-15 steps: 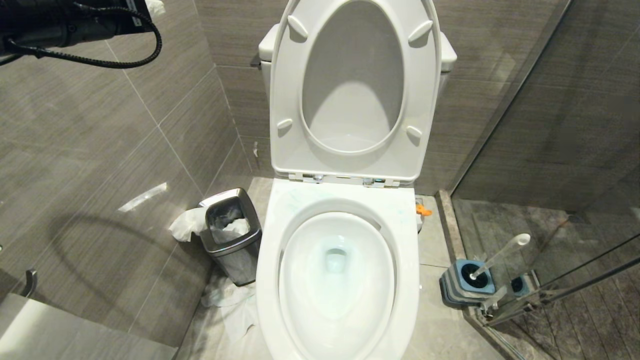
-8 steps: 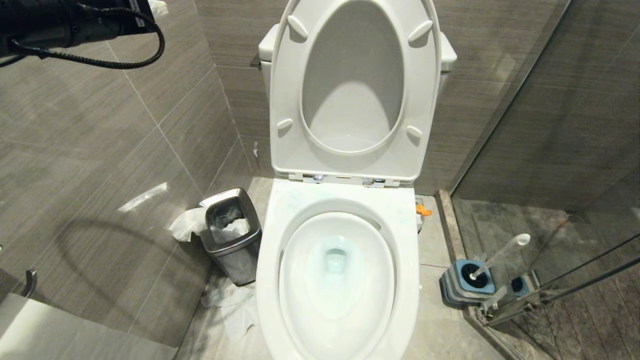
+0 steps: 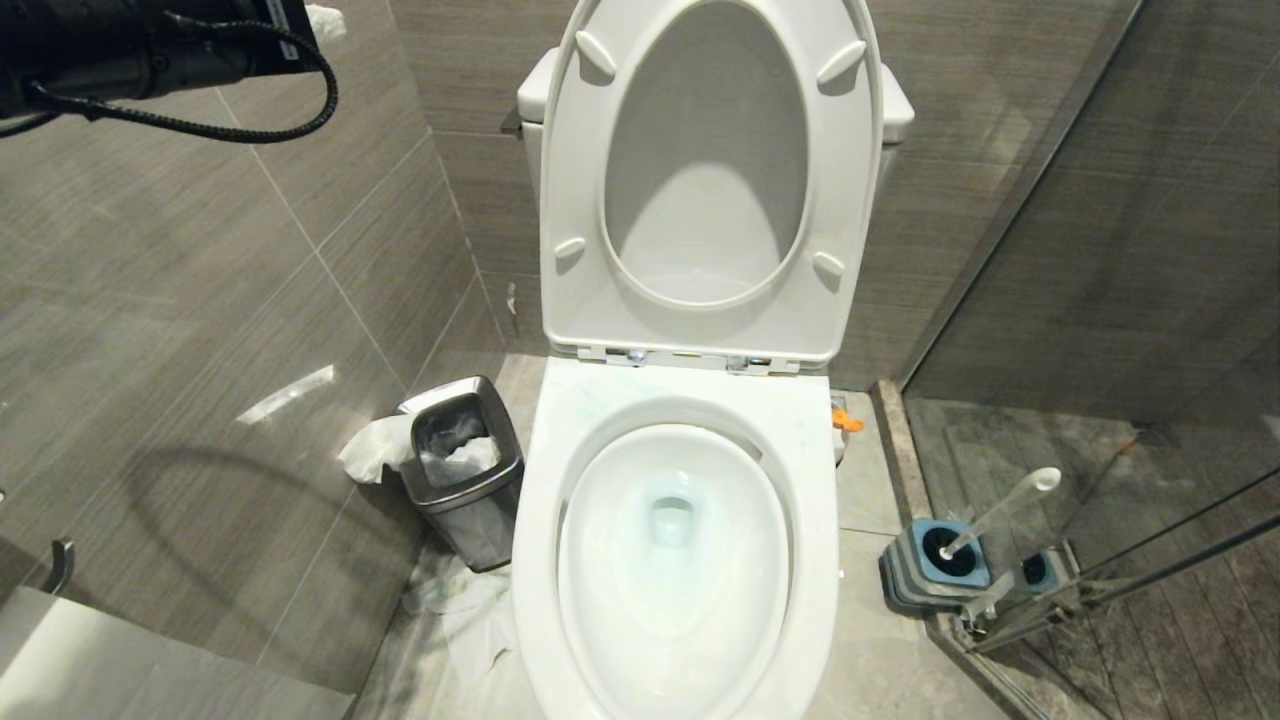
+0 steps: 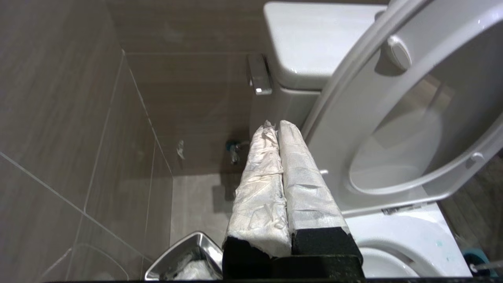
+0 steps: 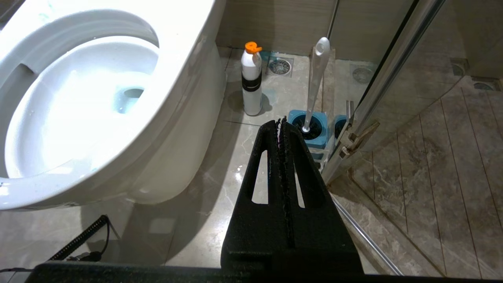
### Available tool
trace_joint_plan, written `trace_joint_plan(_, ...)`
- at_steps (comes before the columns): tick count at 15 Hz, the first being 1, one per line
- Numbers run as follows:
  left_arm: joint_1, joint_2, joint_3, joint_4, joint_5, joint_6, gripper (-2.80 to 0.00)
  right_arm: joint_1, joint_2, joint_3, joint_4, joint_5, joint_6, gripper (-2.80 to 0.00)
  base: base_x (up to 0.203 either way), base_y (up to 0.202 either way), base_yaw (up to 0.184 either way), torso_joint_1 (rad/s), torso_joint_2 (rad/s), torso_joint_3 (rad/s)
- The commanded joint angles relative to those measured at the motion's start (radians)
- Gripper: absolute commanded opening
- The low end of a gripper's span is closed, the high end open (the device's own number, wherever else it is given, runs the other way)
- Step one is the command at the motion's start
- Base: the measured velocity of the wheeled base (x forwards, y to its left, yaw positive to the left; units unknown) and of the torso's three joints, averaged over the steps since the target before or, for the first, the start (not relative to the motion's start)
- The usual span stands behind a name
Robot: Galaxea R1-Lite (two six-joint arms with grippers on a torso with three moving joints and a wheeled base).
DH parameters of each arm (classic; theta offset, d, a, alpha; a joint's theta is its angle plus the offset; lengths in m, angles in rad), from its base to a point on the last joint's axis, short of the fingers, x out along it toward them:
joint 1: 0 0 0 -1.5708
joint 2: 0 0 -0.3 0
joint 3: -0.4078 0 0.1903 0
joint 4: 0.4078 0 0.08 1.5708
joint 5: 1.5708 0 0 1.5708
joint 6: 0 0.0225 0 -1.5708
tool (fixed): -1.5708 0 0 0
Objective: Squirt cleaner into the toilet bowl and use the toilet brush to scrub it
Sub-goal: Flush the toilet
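Observation:
The white toilet bowl (image 3: 535,520) stands in the middle with seat and lid (image 3: 700,330) raised against the tank; bluish water lies in the basin. The toilet brush (image 3: 1005,508) leans in its blue holder (image 3: 930,565) on the floor to the right, its white handle (image 5: 316,82) up. A white cleaner bottle (image 5: 251,78) with an orange cap stands on the floor between toilet and holder. My left gripper (image 4: 277,125), wrapped in white paper, is shut and empty, high up left of the tank (image 4: 314,43). My right gripper (image 5: 281,121) is shut and empty, held back well away from the holder, pointing towards it.
A small steel bin (image 3: 462,470) with tissue stands left of the bowl, crumpled paper (image 3: 470,610) on the floor beside it. A glass shower door (image 3: 1100,300) with a metal frame (image 5: 365,118) closes off the right. Tiled walls rise at left and behind.

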Motion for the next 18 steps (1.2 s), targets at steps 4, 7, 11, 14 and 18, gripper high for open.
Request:
trace_joint_plan(4, -0.007, 0.001, 0.003, 0.086, 0.033, -0.001, -2.8, 0.0, 0.001, 0.0, -0.001, 0.0, 0.0, -2.8, 0.0, 0.0, 0.0, 0.0, 0.0, 0.0)
trace_joint_plan(7, -0.008, 0.001, 0.003, 0.088, 0.034, -0.001, -2.8, 0.0, 0.001, 0.0, -0.001, 0.001, 0.0, -2.8, 0.0, 0.0, 0.0, 0.0, 0.0, 0.0)
trace_joint_plan(11, -0.014, 0.0, 0.003, 0.091, 0.04, 0.002, -2.8, 0.0, 0.001, 0.0, -0.001, -0.001, 0.0, -2.8, 0.0, 0.0, 0.0, 0.0, 0.0, 0.0)
trace_joint_plan(14, -0.016, 0.0, 0.003, 0.091, 0.06, 0.009, -2.8, 0.0, 0.001, 0.0, 0.0, 0.0, 0.0, -2.8, 0.0, 0.0, 0.0, 0.0, 0.0, 0.0)
trace_joint_plan(18, -0.016, -0.002, 0.003, 0.091, 0.061, 0.032, -2.8, 0.0, 0.001, 0.0, 0.0, 0.001, 0.0, -2.8, 0.0, 0.0, 0.0, 0.0, 0.0, -0.085)
